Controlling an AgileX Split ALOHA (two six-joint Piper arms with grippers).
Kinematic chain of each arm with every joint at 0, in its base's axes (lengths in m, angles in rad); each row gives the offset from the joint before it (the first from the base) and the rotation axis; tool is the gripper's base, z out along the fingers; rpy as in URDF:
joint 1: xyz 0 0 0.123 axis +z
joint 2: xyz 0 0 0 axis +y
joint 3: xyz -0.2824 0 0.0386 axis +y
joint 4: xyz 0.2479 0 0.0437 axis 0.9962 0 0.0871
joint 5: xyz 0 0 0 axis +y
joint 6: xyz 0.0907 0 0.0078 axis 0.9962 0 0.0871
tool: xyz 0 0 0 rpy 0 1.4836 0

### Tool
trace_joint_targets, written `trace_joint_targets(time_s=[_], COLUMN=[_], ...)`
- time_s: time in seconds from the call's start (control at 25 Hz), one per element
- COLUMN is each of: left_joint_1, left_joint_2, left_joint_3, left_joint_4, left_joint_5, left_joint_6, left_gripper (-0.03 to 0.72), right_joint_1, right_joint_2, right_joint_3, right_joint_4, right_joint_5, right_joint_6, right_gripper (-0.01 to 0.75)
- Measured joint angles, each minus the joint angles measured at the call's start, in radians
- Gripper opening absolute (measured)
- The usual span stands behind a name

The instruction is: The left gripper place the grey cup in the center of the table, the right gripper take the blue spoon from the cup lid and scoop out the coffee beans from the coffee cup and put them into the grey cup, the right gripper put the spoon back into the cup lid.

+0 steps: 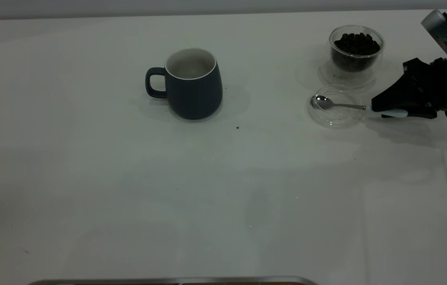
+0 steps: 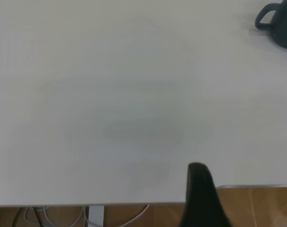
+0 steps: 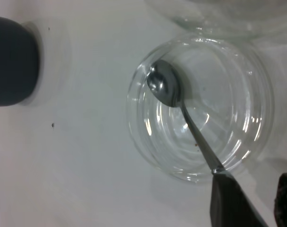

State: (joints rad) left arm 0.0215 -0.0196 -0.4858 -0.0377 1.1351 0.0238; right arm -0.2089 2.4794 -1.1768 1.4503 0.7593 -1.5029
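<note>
The grey cup (image 1: 194, 84) stands upright and empty left of the table's (image 1: 128, 190) middle, handle to the left; it also shows in the left wrist view (image 2: 281, 23) and the right wrist view (image 3: 11, 61). The blue spoon (image 1: 326, 103) lies with its bowl (image 3: 165, 87) in the cup lid (image 1: 336, 118), (image 3: 228, 94). My right gripper (image 1: 376, 107), (image 3: 250, 189) is low over the spoon's pale blue handle, fingers apart; one finger hides the handle. The coffee cup (image 1: 356, 49) with coffee beans (image 1: 356, 42) stands just behind the lid. My left gripper (image 2: 200, 198) hangs at the table's edge, far from the cup.
A few dark specks (image 1: 237, 127) lie on the table near the grey cup. The coffee cup's base (image 3: 228, 19) sits close beside the lid. A metal edge strip (image 1: 176, 280) runs along the table's near side.
</note>
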Motion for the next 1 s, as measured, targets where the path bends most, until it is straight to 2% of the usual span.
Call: trace_joint_targets(time_s=[0.16,0.36,0.6,0.72,0.88,1.0], left_joint_1=[0.0,0.0,0.0,0.0,0.0,0.0], left_joint_2=[0.0,0.0,0.0,0.0,0.0,0.0], left_joint_3=[0.0,0.0,0.0,0.0,0.0,0.0], left_joint_4=[0.0,0.0,0.0,0.0,0.0,0.0], left_joint_5=[0.0,0.0,0.0,0.0,0.0,0.0], left_joint_6=[-0.002,-0.002,-0.002,-0.002,-0.002,-0.002], left_gripper=[0.555,0.555,0.555,0.555,0.555,0.555], right_joint_1=[0.0,0.002,0.032,0.059,0.137,0.231], right_joint_2=[0.0,-0.005,-0.083,-0.163,-0.367,-0.604], right_joint_3=[0.0,0.0,0.0,0.004,0.053,0.128], right_joint_4=[0.004,0.009,0.03,0.014,-0.179,-0.521], right_joint_5=[-0.009,-0.018,-0.153,-0.219,-0.232,-0.215], right_joint_6=[0.0,-0.011,-0.061,-0.038,0.176,0.518], right_gripper=[0.282,0.391,0.547,0.577,0.581,0.581])
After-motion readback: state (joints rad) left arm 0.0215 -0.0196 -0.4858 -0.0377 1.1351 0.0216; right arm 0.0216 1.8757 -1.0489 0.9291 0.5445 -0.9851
